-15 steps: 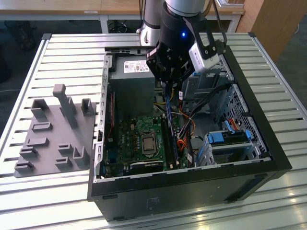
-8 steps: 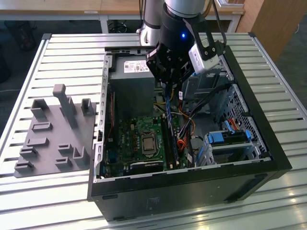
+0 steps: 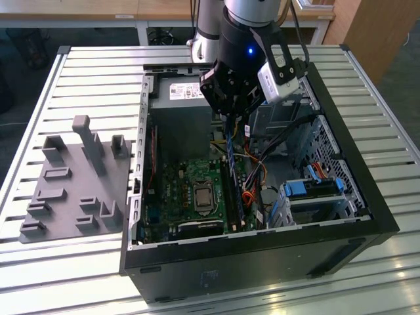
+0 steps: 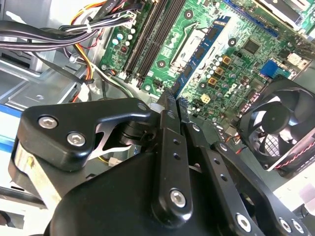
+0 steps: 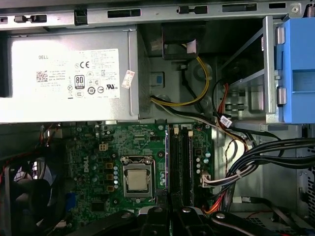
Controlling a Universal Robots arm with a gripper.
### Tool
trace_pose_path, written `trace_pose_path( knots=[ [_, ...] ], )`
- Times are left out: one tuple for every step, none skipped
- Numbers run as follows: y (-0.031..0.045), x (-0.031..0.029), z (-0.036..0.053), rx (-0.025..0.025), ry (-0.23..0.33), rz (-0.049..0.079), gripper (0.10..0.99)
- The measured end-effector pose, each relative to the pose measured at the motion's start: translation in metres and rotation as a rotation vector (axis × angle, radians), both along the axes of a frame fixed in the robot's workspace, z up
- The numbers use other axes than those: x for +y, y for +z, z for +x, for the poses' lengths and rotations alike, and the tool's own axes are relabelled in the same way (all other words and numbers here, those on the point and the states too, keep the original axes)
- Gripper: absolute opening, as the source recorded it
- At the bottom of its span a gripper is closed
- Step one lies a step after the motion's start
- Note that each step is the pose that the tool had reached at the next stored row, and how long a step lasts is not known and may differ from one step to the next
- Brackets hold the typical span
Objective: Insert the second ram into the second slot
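The second ram (image 3: 230, 151) is held in the jaws of the gripper (image 3: 231, 117), which are closed on one end of it. In the second wrist view the blue stick (image 4: 199, 51) is seen edge-on, reaching out from the fingertips (image 4: 167, 105) over the green motherboard (image 4: 256, 29). It is not seated: in the exterior view it hangs above the memory slots (image 3: 234, 193), inside the open computer case (image 3: 384, 216) that lies on the bench (image 3: 85, 72). Whether its lower end touches anything cannot be told.

The step in hand is judged to be the bringing of the stick over its slot. In the first wrist view the dark memory slots (image 5: 180, 160) are seen beside the processor socket (image 5: 135, 179), roughly in line with the gripper (image 5: 170, 219). Which one is the second slot cannot be decided. The insertion would call for an exact lining up of the stick's edge with the slot and a straight push, while the cables (image 3: 262, 167) just beside are kept away.
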State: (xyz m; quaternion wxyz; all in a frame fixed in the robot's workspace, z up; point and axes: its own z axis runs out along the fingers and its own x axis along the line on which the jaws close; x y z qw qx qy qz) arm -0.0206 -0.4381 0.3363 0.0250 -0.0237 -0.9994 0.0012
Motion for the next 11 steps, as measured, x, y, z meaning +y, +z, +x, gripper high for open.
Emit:
trace_pose_path(
  knots=[
    [-0.0003,0.0,0.0,0.0,0.0,0.0,0.137],
    [-0.0004,0.0,0.0,0.0,0.0,0.0,0.137],
    [-0.0034,0.0,0.0,0.0,0.0,0.0,0.137],
    [-0.0062,0.0,0.0,0.0,0.0,0.0,0.137],
    [-0.0064,0.0,0.0,0.0,0.0,0.0,0.137],
    [-0.0065,0.0,0.0,0.0,0.0,0.0,0.137],
    [-0.0066,0.0,0.0,0.0,0.0,0.0,0.137],
    [-0.0067,0.0,0.0,0.0,0.0,0.0,0.137],
    [-0.0069,0.0,0.0,0.0,0.0,0.0,0.137],
    [-0.007,0.0,0.0,0.0,0.0,0.0,0.137],
    [-0.0071,0.0,0.0,0.0,0.0,0.0,0.137]
  ],
)
